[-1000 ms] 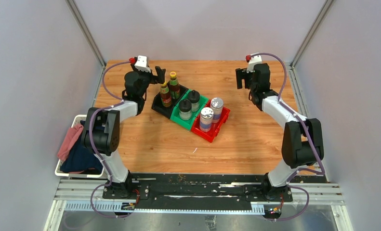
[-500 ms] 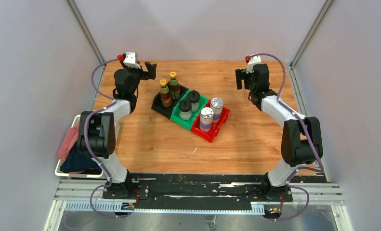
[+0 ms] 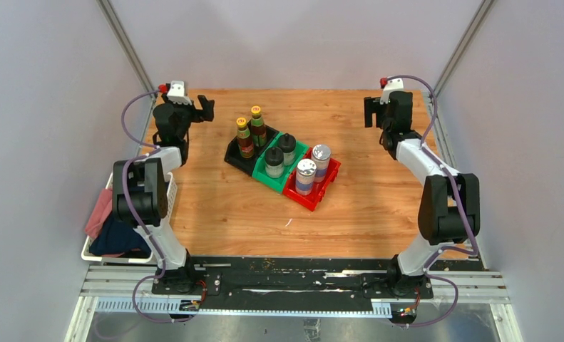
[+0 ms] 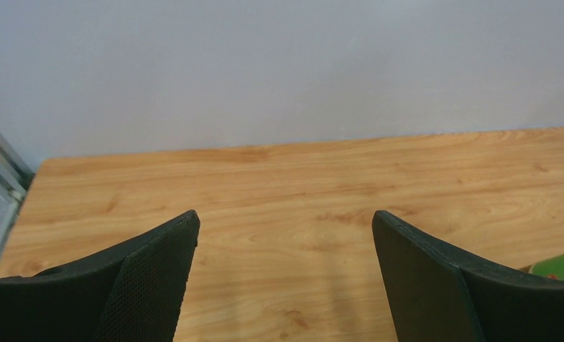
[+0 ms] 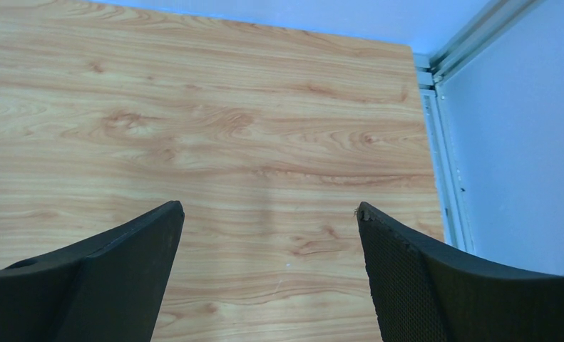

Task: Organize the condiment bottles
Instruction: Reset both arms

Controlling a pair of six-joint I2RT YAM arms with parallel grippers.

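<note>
The six condiment bottles (image 3: 287, 146) stand upright mid-counter, toward the far edge, in a slanted row of three touching bins. Two brown yellow-capped bottles (image 3: 251, 133) are in the black bin (image 3: 234, 161), two black-capped clear ones (image 3: 274, 162) in the green bin (image 3: 268, 182), and two silver-lidded shakers (image 3: 306, 177) in the red bin (image 3: 311, 200). The left gripper (image 4: 284, 217) hangs by the counter's (image 3: 214, 206) far left corner and the right gripper (image 5: 270, 206) by the far right corner. Both gape wide, hold nothing and are well apart from the bins. A white basket (image 3: 115, 176) of cloths (image 3: 118, 239) sits off the left edge.
</note>
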